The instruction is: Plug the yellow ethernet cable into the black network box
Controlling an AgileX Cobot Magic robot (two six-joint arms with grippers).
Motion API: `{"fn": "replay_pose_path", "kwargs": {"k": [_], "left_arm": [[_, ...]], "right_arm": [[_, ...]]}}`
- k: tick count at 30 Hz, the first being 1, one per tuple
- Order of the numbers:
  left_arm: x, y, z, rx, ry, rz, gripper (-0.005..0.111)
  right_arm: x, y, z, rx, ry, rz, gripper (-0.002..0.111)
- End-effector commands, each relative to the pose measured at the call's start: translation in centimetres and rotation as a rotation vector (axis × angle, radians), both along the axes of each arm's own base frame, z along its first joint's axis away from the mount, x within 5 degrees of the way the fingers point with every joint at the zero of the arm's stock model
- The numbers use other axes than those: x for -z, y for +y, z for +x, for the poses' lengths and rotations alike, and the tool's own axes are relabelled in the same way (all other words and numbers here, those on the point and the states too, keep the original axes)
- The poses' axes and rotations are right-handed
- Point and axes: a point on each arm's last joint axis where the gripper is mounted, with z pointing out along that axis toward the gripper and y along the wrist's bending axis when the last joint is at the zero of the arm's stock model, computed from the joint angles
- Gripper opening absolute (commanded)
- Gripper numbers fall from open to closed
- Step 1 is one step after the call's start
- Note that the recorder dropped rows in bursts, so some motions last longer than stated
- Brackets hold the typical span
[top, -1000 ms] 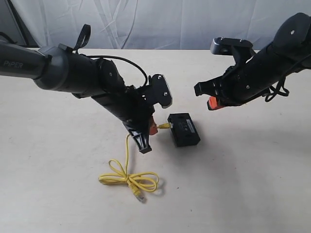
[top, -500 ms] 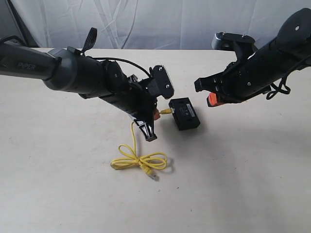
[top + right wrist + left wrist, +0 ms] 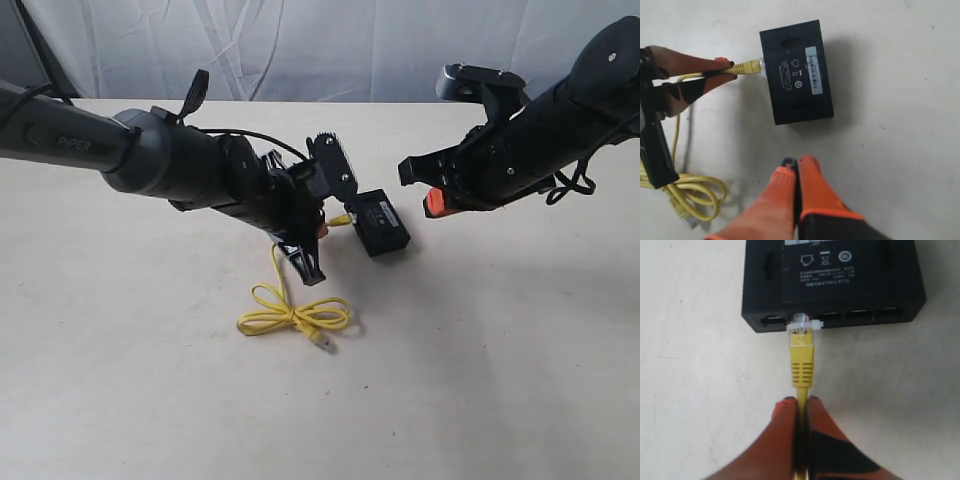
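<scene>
The black network box [image 3: 381, 224] lies flat on the pale table, also seen as the box [image 3: 832, 282] and the box [image 3: 797, 72]. My left gripper [image 3: 800, 400] is shut on the yellow ethernet cable [image 3: 801, 362] just behind its boot. The clear plug [image 3: 801, 325] sits at the mouth of a port on the box's side face; how deep it reaches I cannot tell. The cable's loose part lies in a loop [image 3: 292, 317] on the table. My right gripper [image 3: 799, 162] hovers shut and empty above the table, apart from the box, at the right [image 3: 435, 203].
The pale table [image 3: 480, 340] carries only the box and the cable. A white curtain [image 3: 300, 45] hangs behind the far edge. The left arm [image 3: 170, 165] stretches across the left half, close over the cable loop.
My left gripper carried the plug toward the back, and the box slid with it. The cable loop dragged along the table. The right arm barely moved.
</scene>
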Motion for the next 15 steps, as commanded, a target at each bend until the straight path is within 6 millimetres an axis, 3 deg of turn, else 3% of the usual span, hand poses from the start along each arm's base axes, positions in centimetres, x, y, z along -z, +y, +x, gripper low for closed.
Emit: {"fn": "replay_pose_path", "kwargs": {"k": [1,15], "left_arm": [[0.2,-0.1,0.3,-0.018,-0.020,-0.006,0.000],[0.4,-0.1,0.1,0.025,-0.016,0.025,0.000]], "right_arm": [[-0.3,-0.2,0.2,0.012,-0.030,-0.001,-0.001],[3.0,0.2,4.4,0.101,-0.102,-0.027,-0.001]]}}
